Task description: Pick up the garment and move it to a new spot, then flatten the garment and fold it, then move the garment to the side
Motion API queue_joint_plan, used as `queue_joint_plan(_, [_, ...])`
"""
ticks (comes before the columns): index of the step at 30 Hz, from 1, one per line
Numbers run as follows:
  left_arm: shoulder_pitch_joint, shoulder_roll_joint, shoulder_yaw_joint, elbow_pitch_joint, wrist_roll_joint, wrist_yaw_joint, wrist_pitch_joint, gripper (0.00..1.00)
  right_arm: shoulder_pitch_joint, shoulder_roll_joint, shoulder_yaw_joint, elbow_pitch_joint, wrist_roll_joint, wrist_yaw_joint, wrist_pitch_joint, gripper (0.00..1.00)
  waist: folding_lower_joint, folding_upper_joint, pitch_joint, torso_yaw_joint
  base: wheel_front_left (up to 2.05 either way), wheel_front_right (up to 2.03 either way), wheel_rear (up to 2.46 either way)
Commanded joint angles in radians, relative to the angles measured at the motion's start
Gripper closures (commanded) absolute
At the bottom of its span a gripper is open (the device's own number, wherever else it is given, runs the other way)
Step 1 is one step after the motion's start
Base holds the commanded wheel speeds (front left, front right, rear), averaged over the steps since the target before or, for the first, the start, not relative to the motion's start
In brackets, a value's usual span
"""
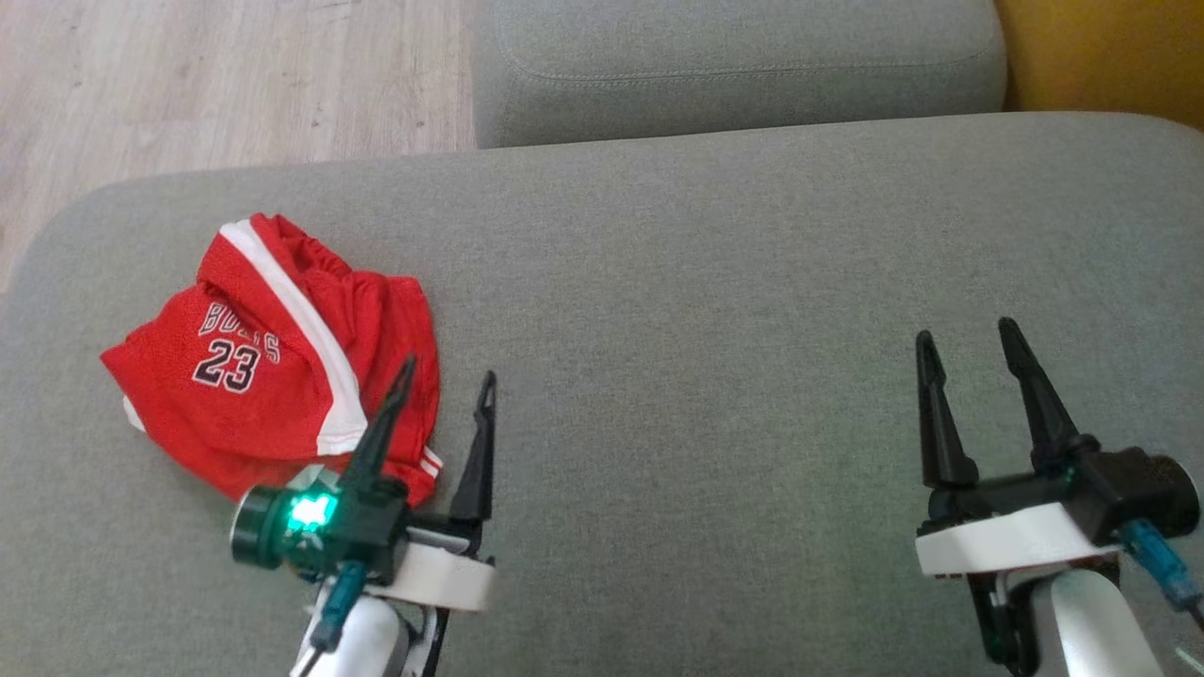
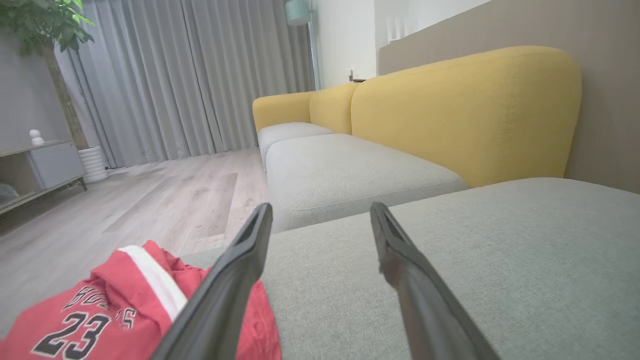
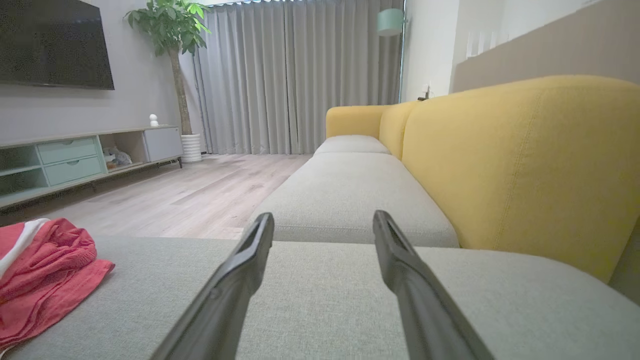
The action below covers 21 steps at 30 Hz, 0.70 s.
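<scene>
The garment (image 1: pixel 273 362) is a red pair of basketball shorts with white stripes and the number 23, lying crumpled on the left part of the grey sofa cushion (image 1: pixel 715 310). It also appears low at the left of the left wrist view as the garment (image 2: pixel 95 315), and at the far left of the right wrist view as the garment (image 3: pixel 45 280). My left gripper (image 1: pixel 447 371) stands open at the shorts' near right edge, one finger over the cloth, holding nothing. Open too, my right gripper (image 1: pixel 969 343) is far to the right above bare cushion.
A second grey seat cushion (image 1: pixel 734 66) lies beyond the one I work on, with a yellow sofa back (image 3: pixel 520 160) to the right. Wooden floor (image 1: pixel 207 85) lies past the cushion's left and far edges. A TV cabinet (image 3: pixel 75 160) and a potted plant (image 3: pixel 172 30) stand across the room.
</scene>
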Motion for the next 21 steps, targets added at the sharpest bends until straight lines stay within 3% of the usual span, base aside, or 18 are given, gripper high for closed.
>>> queue_joint_plan(1, [-0.013,-0.004,0.054,-0.032,-0.008,-0.009,-0.012,0.00,-0.030,-0.010,0.017,-0.018,0.020,-0.001,-0.012,0.00,-0.0001,0.0000,-0.002,0.000,0.00,0.00,0.00])
queue_joint_plan(8, [0.020,-0.039,0.132,0.004,-0.058,-0.045,-0.012,0.00,-0.028,-0.010,0.003,0.034,0.131,-0.001,-0.012,0.00,-0.0001,0.0000,-0.005,-0.003,0.00,0.00,0.00])
queue_joint_plan(21, [0.029,-0.078,0.182,0.050,-0.062,-0.100,-0.012,0.00,-0.033,-0.010,0.006,0.075,0.159,-0.001,-0.012,0.00,-0.0001,0.0000,-0.010,-0.004,0.00,0.00,0.00])
